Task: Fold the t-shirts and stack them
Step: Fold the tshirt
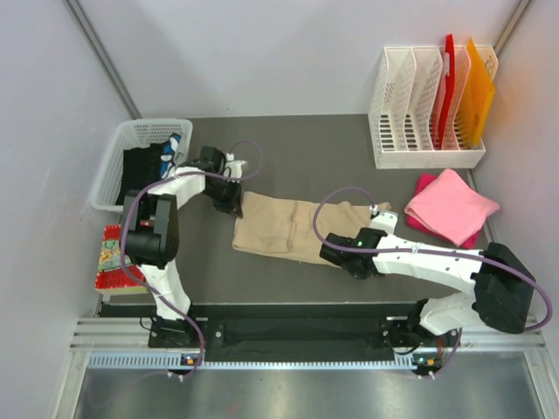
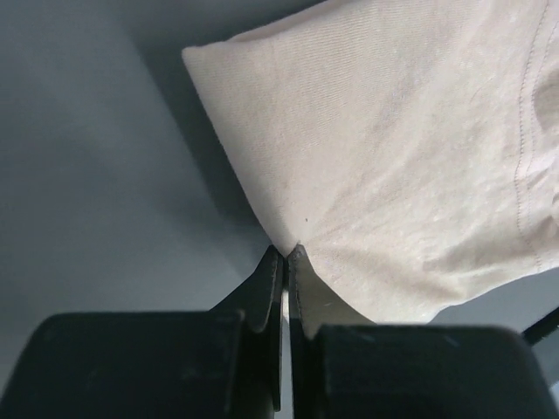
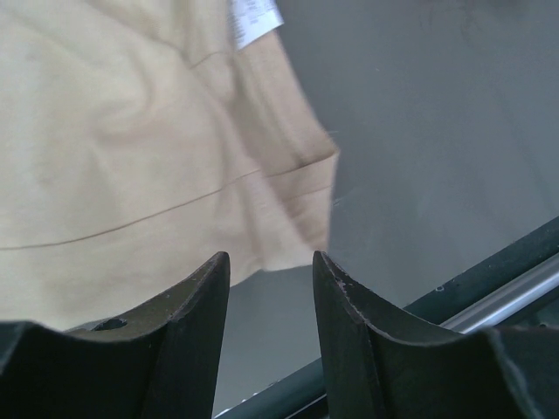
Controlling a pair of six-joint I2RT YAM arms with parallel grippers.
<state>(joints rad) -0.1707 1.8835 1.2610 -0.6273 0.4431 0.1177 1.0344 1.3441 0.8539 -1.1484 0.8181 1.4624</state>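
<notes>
Left fingers (image 2: 262, 297) pinch tan t-shirt (image 2: 393, 157) on dark table (image 1: 297, 140) between pale walls (image 1: 262, 52).

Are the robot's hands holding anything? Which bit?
The left gripper pinches the tan t-shirt by its edge. The right gripper is open, holding nothing.

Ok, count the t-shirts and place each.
2. The tan t-shirt lies at centre; the pink t-shirt sits folded at the right, in front of the rack. Dark cloth in the basket may be more.
</notes>
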